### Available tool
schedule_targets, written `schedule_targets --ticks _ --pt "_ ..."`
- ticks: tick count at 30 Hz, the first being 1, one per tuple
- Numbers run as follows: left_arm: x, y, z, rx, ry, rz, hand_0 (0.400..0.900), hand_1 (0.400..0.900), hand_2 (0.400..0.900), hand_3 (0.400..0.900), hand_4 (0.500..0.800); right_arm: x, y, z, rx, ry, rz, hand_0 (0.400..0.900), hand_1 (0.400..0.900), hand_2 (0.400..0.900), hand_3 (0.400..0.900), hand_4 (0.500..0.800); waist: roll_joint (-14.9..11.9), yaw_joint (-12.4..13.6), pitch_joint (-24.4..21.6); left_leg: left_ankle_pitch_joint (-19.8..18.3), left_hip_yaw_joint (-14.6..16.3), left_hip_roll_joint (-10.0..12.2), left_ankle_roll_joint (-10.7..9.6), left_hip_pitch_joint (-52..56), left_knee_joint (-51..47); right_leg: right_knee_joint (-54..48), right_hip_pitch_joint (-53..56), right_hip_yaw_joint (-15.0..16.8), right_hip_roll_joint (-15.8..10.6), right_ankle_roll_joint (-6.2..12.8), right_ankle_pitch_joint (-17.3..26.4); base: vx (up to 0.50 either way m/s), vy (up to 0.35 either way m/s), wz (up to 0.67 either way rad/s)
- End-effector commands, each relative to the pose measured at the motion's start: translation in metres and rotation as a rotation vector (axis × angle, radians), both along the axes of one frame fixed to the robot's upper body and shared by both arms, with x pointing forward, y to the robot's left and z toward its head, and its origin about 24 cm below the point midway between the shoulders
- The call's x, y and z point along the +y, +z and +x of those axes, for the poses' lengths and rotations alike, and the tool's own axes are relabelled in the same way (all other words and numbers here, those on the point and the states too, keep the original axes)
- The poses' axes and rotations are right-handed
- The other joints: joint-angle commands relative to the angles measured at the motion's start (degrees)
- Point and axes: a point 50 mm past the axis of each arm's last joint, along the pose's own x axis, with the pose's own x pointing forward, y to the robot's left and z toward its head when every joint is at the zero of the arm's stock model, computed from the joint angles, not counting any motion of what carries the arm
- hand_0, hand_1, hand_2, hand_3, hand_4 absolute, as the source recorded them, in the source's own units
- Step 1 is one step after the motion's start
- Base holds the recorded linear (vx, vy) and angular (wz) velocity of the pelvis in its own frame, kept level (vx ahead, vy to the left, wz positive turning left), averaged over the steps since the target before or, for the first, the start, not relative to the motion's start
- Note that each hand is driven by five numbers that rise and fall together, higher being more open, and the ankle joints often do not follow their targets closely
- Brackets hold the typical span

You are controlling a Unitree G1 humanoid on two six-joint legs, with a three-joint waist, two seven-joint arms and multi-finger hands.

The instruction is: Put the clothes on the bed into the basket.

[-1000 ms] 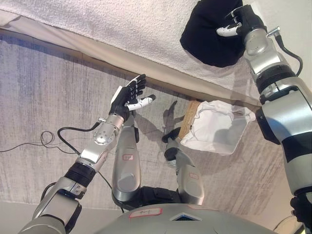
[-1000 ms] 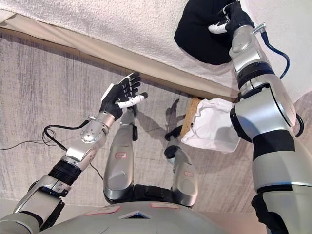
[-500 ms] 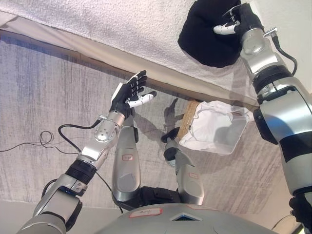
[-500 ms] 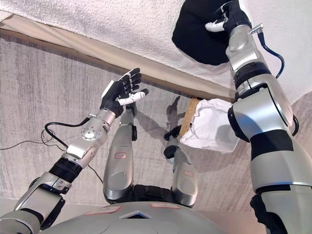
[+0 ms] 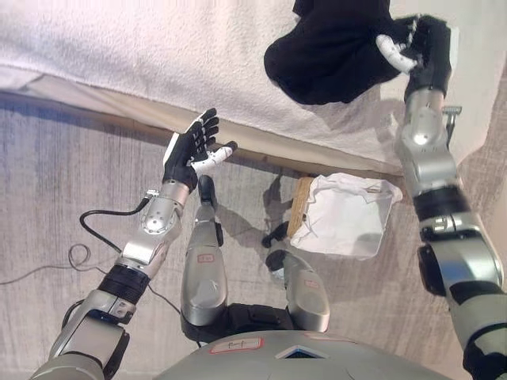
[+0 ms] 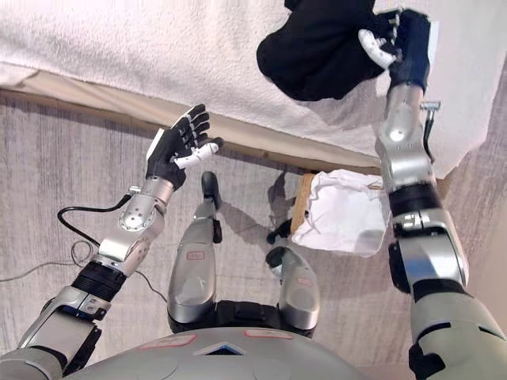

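Since one second ago the right hand [image 5: 420,49] has turned, its palm now showing, and its fingers stay curled into the black garment [image 5: 333,51], which bunches to the left of the hand on the white bed [image 5: 119,47]. Well below this hand, on the floor [image 5: 55,182], stands the basket [image 5: 344,215] with its white lining. Left hand [image 5: 190,150] is raised a little higher near the bed edge, fingers spread, holding nothing.
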Motion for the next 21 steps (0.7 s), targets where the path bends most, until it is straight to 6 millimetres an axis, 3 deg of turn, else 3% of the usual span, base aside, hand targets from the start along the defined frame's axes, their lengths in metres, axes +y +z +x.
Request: schedule_targets --ticks 1,6,16,21 --pt "-0.015 0.015 -0.010 -0.137 -0.076 -0.045 0.900 0.900 0.900 0.900 0.800 -0.029 0.033 -0.030 -0.220 -0.082 -0.101 0.400 0.400 0.400 0.400 0.500 0.70 -2.88 -10.30 -7.70 2.84 1.57 -3.29 6.22 1.08 0.86 3.63 0.18 -2.05 5.33 2.03 0.04 0.027 -0.14" --pt "-0.004 0.007 -0.019 -0.105 -0.059 -0.028 0.900 0.900 0.900 0.900 0.800 -0.055 -0.004 -0.057 -0.132 -0.197 -0.051 0.400 0.400 0.400 0.400 0.500 1.14 -4.48 -14.94 -7.04 4.42 0.66 -2.90 10.22 -2.65 -1.05 5.50 1.16 -2.13 6.35 3.20 0.02 0.028 -0.19" --pt "0.013 -0.006 -0.033 -0.058 0.002 -0.023 0.900 0.900 0.900 0.900 0.800 -0.093 -0.045 -0.110 -0.014 -0.392 -0.027 0.400 0.400 0.400 0.400 0.500 2.82 -7.50 -20.67 -5.87 7.10 0.25 -2.89 15.55 -6.88 -2.19 7.80 3.19 -2.18 6.93 3.67 0.01 0.002 -0.17" --pt "0.013 -0.006 -0.033 -0.060 -0.009 -0.031 0.900 0.900 0.900 0.900 0.800 -0.122 -0.072 -0.133 0.108 -0.518 0.023 0.400 0.400 0.400 0.400 0.500 4.33 -8.55 -22.45 -5.76 7.67 0.28 -3.13 17.18 -7.63 -2.28 9.14 3.16 -2.36 6.91 3.29 0.00 -0.021 -0.08"
